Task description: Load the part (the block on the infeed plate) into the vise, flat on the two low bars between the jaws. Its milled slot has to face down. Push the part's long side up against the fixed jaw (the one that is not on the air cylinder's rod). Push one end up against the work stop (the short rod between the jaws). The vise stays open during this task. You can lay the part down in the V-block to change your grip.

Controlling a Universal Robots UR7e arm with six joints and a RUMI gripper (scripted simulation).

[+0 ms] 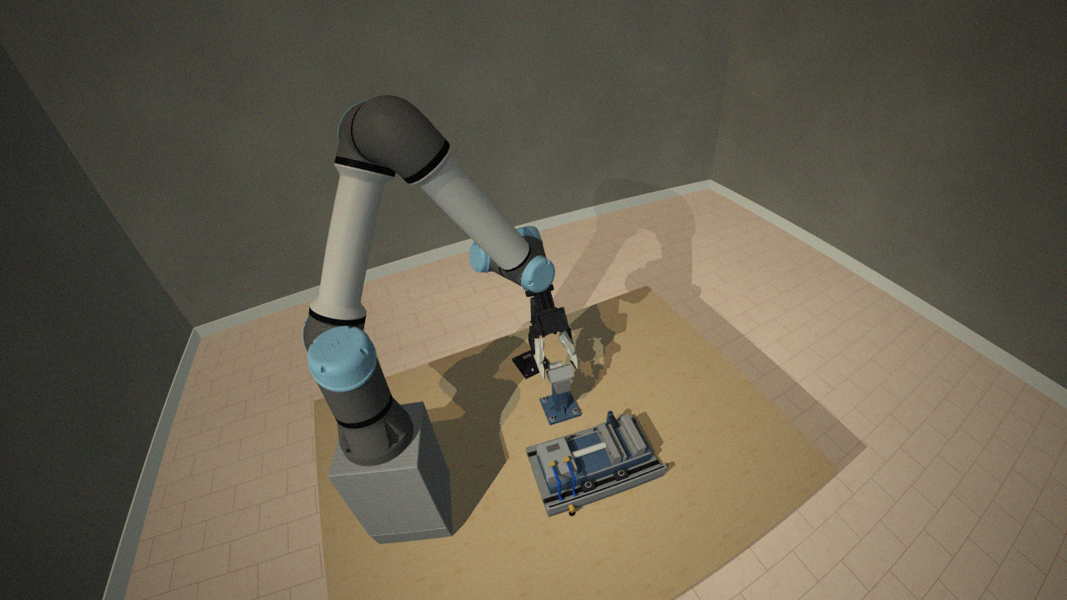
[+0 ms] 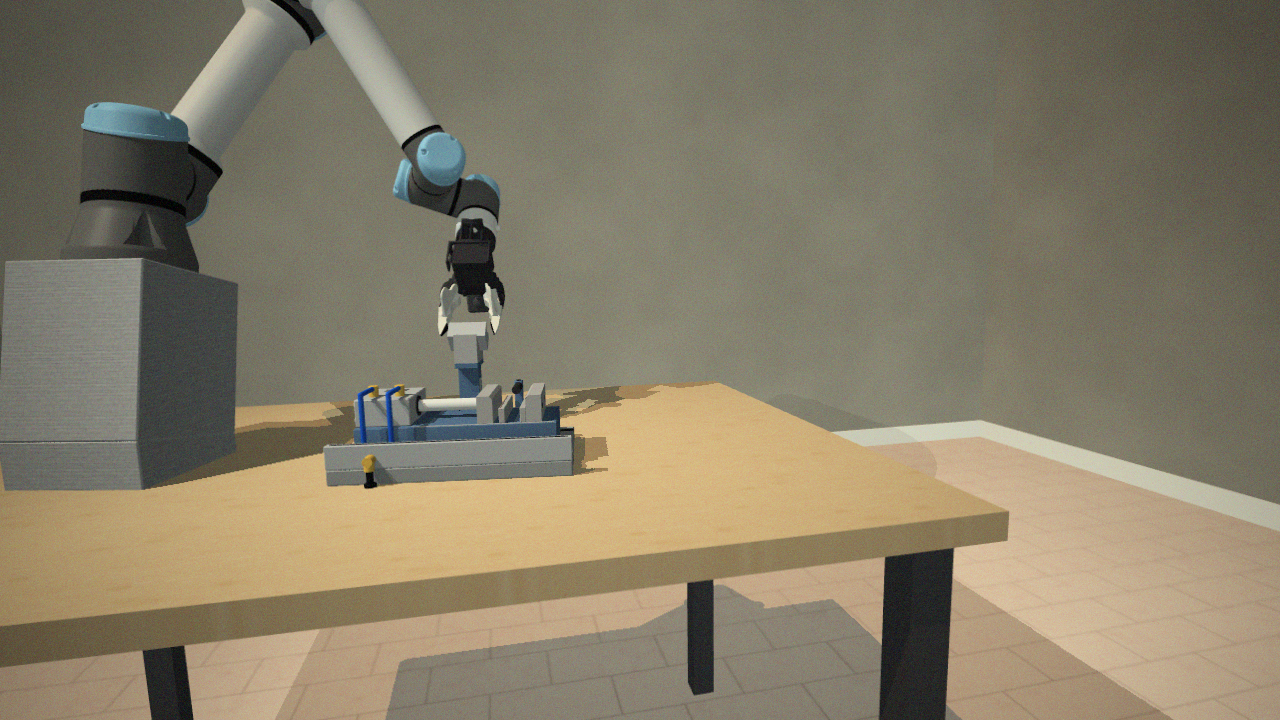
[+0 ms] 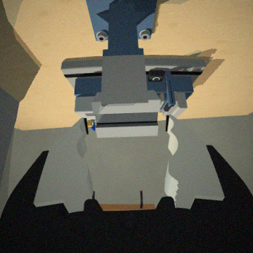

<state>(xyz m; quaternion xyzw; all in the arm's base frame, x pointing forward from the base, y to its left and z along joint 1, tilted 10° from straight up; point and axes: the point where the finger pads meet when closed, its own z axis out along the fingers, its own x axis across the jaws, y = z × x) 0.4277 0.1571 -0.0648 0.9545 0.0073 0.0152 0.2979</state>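
The part (image 1: 560,371) (image 2: 467,328) (image 3: 126,132), a grey block, rests in the V-block (image 1: 561,409) (image 2: 469,380) (image 3: 124,77). A dark line runs along it in the wrist view; I cannot tell if this is the slot. My gripper (image 1: 559,371) (image 2: 468,332) (image 3: 126,117) is open, its fingertips at the part's two ends with a gap at each side. The vise stands open, with the rod-side jaw (image 1: 609,442) (image 2: 488,404) left of the fixed jaw (image 1: 633,435) (image 2: 534,402). The work stop (image 1: 611,420) (image 2: 517,389) stands between them.
The black infeed plate (image 1: 525,363) lies behind the V-block, partly behind the gripper. The air cylinder (image 1: 553,452) with blue hoses forms the vise's left end. The robot's grey pedestal (image 1: 391,500) (image 2: 71,376) stands left of the vise.
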